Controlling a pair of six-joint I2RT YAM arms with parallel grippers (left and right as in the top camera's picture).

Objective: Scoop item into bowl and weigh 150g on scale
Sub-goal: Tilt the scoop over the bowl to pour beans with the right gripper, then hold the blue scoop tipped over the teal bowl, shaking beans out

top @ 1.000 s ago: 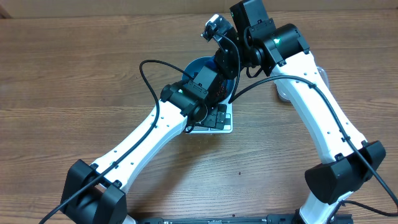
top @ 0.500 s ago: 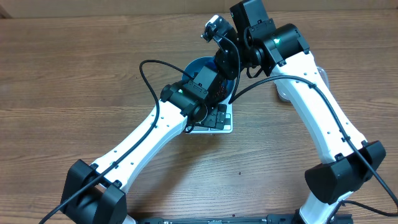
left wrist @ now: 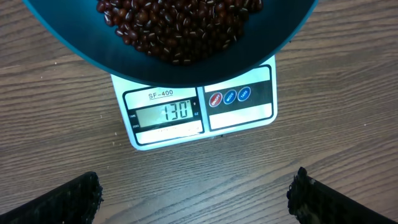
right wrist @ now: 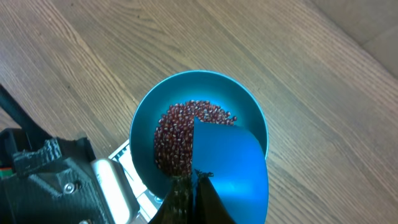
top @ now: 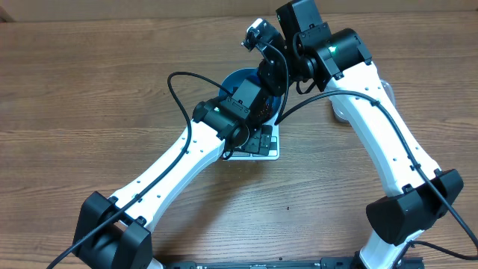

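Note:
The blue bowl [left wrist: 93,56] sits on the white scale [left wrist: 239,118] and holds a heap of dark red-brown beans [left wrist: 180,25]. The scale's display reads 130. My left gripper [left wrist: 196,202] is open just in front of the scale, with only bare wood between its fingers. In the right wrist view the bowl [right wrist: 146,118] and its beans [right wrist: 177,134] lie below my right gripper [right wrist: 194,186]. That gripper is shut on a small blue scoop [right wrist: 233,168], which is tilted over the bowl's right half. In the overhead view both arms cover most of the bowl [top: 237,77] and the scale [top: 263,149].
A pale clear container [top: 340,113] shows partly behind the right arm. A black cable [top: 175,90] loops over the table left of the bowl. The left arm's wrist [right wrist: 56,180] sits close beside the bowl.

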